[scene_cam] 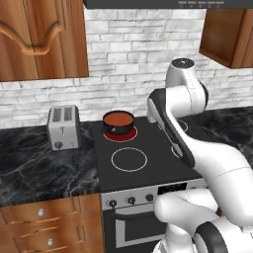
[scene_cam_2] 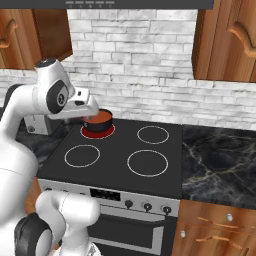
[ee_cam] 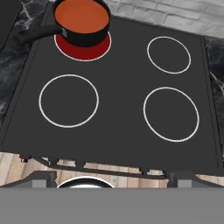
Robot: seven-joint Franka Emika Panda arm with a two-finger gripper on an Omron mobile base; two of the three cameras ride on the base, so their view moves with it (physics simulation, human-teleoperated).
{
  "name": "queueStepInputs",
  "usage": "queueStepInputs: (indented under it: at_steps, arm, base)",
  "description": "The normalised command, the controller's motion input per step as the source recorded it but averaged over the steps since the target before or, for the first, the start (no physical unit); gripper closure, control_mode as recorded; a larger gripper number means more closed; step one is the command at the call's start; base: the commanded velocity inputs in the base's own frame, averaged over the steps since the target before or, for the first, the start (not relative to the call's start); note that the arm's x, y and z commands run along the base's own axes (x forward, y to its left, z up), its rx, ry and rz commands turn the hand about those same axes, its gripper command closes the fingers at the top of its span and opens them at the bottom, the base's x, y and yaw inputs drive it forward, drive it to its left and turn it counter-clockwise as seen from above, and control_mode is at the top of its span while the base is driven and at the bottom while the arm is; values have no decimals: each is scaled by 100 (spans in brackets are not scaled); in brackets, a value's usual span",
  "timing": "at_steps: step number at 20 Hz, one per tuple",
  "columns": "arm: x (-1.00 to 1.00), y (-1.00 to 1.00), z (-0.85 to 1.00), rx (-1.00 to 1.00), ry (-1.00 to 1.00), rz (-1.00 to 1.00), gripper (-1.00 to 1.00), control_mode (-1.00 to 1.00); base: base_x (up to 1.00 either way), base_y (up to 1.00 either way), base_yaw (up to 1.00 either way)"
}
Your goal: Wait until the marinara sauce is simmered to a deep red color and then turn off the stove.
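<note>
The black glass stove (scene_cam: 148, 163) with its four white-ringed burners and steel front panel fills the middle of the dark marbled counter (scene_cam: 44, 158), right in front of the white brick wall (scene_cam_2: 135, 55). To its left, by the wall, stands a silver two-slot toaster (scene_cam: 64, 127). On the rear-left burner, glowing red (ee_cam: 87, 50), sits a small round black saucepan (ee_cam: 83, 26), short handle pointing left in the hand view. Inside it, the marinara sauce (ee_cam: 82, 16) is a smooth orange-red disc, more orange than deep red at the moment. The other three burners are dark, just white rings. Along the front panel there's a row of small dark knobs (scene_cam_2: 147, 205). The white arm arches up over the cooktop, and the gripper (ee_cam: 109, 177) hangs above the stove's front edge, looking down across the burners; its two dark tips are spread wide apart, with nothing between them.
</note>
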Motion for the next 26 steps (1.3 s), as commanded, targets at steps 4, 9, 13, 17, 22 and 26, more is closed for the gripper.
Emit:
queueStepInputs:
  at_steps: [4, 9, 13, 17, 22, 26]
  arm:
    - [-14, 28, -57, -25, 6, 8, -100, -100]
    - [-26, 25, -55, -13, 4, 7, -100, -100]
    - [-19, 28, -54, -11, 6, 7, -100, -100]
    - [-14, 29, -58, -9, 13, 7, -100, -100]
    - [-12, 32, -61, -11, 16, 8, -100, -100]
    - [-7, 28, -59, -15, 12, 10, -100, -100]
  base:
    - [0, 0, 0]
    - [0, 0, 0]
    - [0, 0, 0]
    - [0, 0, 0]
    - [0, 0, 0]
    - [0, 0, 0]
